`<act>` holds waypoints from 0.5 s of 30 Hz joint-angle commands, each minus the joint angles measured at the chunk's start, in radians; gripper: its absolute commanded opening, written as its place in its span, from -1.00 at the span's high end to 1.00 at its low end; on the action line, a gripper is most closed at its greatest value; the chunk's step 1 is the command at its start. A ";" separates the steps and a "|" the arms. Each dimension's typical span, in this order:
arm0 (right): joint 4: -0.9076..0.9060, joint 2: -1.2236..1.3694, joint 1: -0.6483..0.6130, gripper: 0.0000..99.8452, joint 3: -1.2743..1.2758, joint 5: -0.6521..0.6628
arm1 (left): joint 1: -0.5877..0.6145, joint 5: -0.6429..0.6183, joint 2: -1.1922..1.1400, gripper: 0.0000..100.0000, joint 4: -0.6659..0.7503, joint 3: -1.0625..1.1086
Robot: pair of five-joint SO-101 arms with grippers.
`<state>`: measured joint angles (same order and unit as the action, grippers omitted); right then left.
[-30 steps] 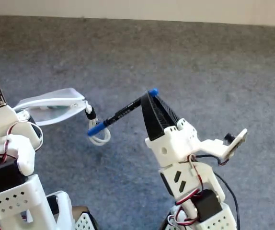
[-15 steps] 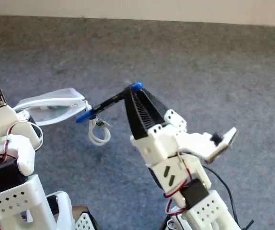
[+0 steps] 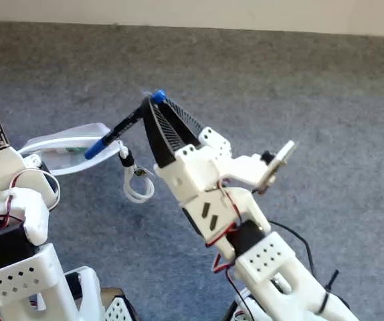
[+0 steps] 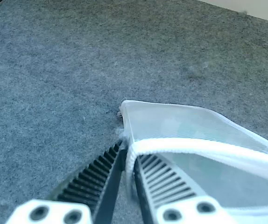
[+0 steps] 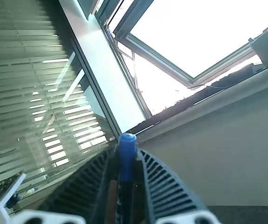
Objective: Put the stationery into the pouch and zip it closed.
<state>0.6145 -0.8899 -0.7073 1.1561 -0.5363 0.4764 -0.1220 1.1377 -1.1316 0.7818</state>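
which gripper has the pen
The right gripper, shut on the blue-capped pen; the left gripper instead clamps the edge of the white pouch.

Inspector: Surface condition?
Clerk: A grey, felt-like covering (image 3: 299, 73) lies across the table, with faint lighter scuffs. A pale strip (image 3: 245, 12) runs along its far edge.
Inspector: And the room behind?
Clerk: A bright window (image 5: 194, 32) in a pale frame (image 5: 101, 84), with slatted blinds (image 5: 26, 74) beside it. A sill (image 5: 218, 91) runs beneath, and a plain wall (image 5: 227, 154) under that.
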 commanded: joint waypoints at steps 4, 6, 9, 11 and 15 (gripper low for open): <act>0.116 0.154 -0.012 0.99 -0.082 -0.006 | -0.012 -0.006 -0.007 0.98 0.020 -0.005; 0.134 0.203 -0.022 0.99 -0.090 -0.006 | -0.012 -0.006 -0.007 0.98 0.020 -0.005; 0.147 0.278 -0.067 0.99 -0.093 -0.002 | -0.012 -0.006 -0.007 0.98 0.020 -0.005; 0.153 0.318 -0.108 0.99 -0.090 -0.002 | -0.012 -0.006 -0.007 0.98 0.021 -0.005; 0.148 0.380 -0.170 0.99 -0.088 0.002 | -0.012 -0.006 -0.008 0.98 0.021 -0.005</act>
<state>0.7480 -0.5340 -0.8286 1.1147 -0.5378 0.4764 -0.1220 1.1362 -1.1316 0.7818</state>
